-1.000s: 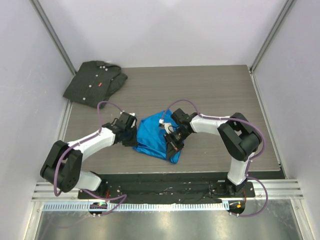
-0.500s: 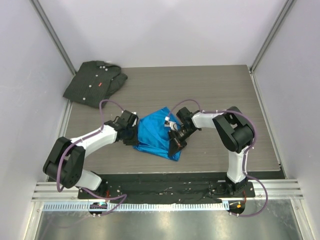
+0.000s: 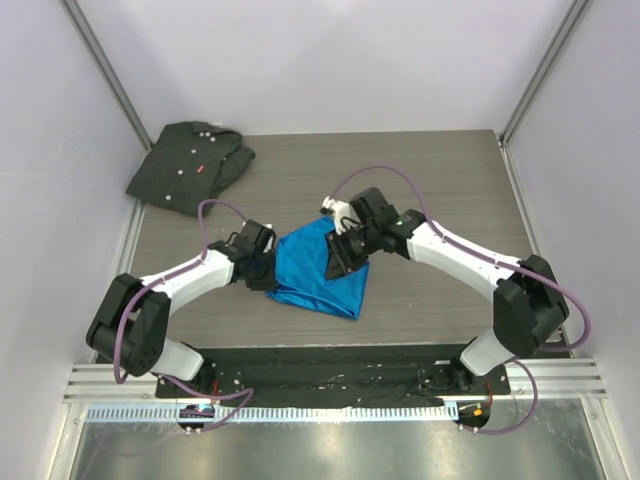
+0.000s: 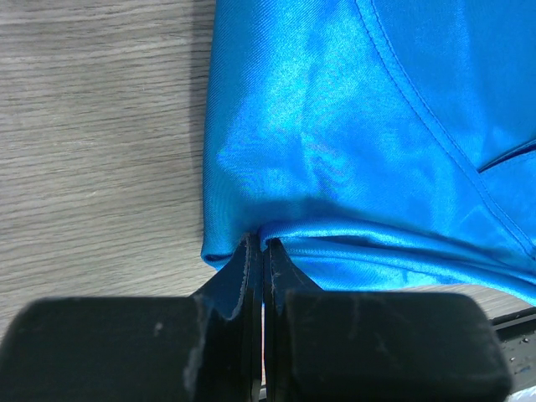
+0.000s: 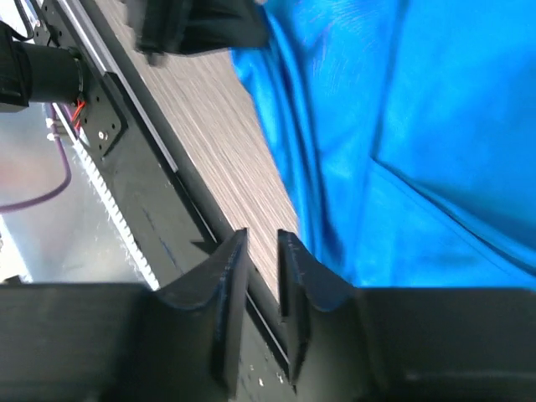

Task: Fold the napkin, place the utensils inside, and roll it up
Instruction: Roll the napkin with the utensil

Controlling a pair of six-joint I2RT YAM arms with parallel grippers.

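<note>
The bright blue napkin (image 3: 312,272) lies bunched in a rough triangle on the wooden table near the front edge. My left gripper (image 3: 268,274) is shut on its left edge; in the left wrist view the fingertips (image 4: 262,245) pinch a fold of the napkin (image 4: 360,126). My right gripper (image 3: 340,260) hovers over the napkin's right part. Its jaws stand a little apart with nothing between them (image 5: 261,241), and the napkin (image 5: 419,126) lies beyond them. The utensils are hidden or out of view.
A dark grey shirt (image 3: 190,165) lies at the table's far left corner. The black base plate (image 5: 142,209) and a metal rail (image 3: 330,380) run along the near edge just below the napkin. Grey walls enclose the table on three sides.
My right gripper has let go of the napkin's near right corner, opened, and lifted back over the cloth. The napkin has settled flatter. My left gripper keeps its hold in place.
</note>
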